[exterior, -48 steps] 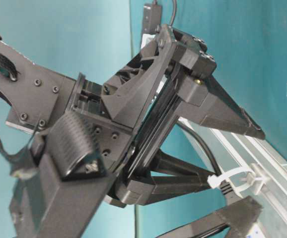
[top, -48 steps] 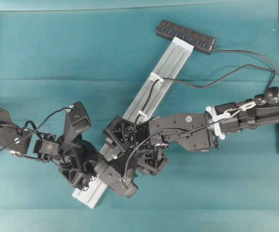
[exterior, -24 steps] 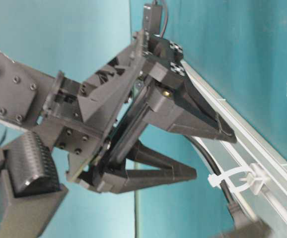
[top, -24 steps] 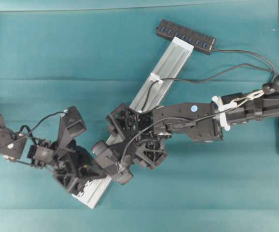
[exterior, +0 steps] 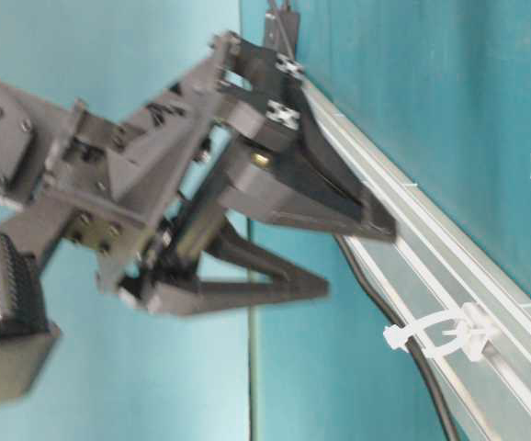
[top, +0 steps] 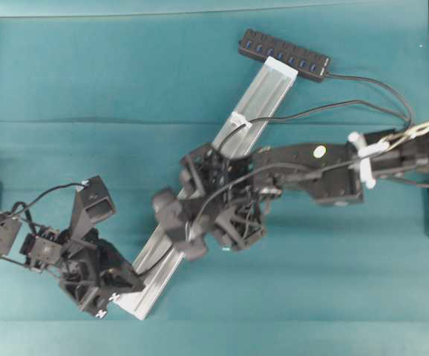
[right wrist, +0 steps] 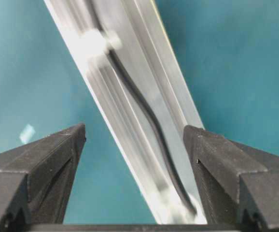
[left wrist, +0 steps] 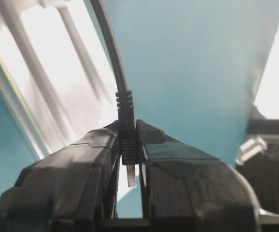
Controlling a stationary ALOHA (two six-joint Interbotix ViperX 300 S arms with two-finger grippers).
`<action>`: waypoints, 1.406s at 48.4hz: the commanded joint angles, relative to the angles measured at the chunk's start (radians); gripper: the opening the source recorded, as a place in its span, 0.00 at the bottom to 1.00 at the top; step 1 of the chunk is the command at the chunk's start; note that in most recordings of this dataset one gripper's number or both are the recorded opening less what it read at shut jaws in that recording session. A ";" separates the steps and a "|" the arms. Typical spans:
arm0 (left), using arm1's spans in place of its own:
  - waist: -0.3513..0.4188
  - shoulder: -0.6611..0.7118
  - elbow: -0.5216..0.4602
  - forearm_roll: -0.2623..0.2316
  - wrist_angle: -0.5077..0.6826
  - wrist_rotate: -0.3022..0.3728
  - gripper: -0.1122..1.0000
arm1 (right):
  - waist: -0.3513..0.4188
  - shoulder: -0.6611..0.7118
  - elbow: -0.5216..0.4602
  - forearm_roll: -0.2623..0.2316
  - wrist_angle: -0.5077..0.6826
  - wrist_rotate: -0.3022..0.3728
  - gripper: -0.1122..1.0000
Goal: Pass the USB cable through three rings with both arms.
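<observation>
While the left claw (left wrist: 130, 159), clenched on the plug of the USB cable (right wrist: 144, 111), has drawn back to the lower left, the right claw (right wrist: 134, 140) hovers released over the rail (top: 253, 101), the cable trailing along it through the rings.

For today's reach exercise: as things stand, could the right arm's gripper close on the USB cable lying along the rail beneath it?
Probably yes. The right gripper is open, its fingers straddling the rail, and the USB cable runs bare between them. Only the rail's ridges might hinder a clean pinch.
</observation>
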 commanded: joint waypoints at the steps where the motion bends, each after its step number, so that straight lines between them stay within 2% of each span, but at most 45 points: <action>1: -0.025 -0.032 -0.005 0.002 0.023 0.000 0.19 | -0.012 -0.034 0.011 -0.002 -0.005 0.028 0.87; 10: -0.031 -0.089 -0.005 0.002 0.106 0.002 0.19 | -0.031 -0.086 0.054 -0.002 -0.015 0.086 0.87; 24: -0.031 -0.189 -0.003 0.002 0.219 0.002 0.19 | -0.057 -0.150 0.170 -0.002 -0.121 0.164 0.87; 40: -0.031 -0.209 0.000 0.002 0.238 0.002 0.19 | -0.057 -0.167 0.207 -0.002 -0.163 0.172 0.87; 53: -0.031 -0.213 0.008 0.002 0.244 0.006 0.19 | -0.066 -0.179 0.212 0.006 -0.126 0.179 0.87; 56: -0.031 -0.215 0.008 0.002 0.245 0.006 0.19 | -0.072 -0.187 0.216 0.023 -0.118 0.210 0.87; 61: -0.032 -0.215 0.000 0.002 0.236 0.006 0.19 | -0.078 -0.202 0.227 0.028 -0.129 0.314 0.87; 65: -0.031 -0.215 -0.002 0.002 0.227 0.006 0.19 | -0.084 -0.215 0.241 0.018 -0.156 0.380 0.86; 68: -0.032 -0.215 -0.003 0.002 0.224 0.006 0.19 | -0.087 -0.227 0.252 0.002 -0.190 0.399 0.86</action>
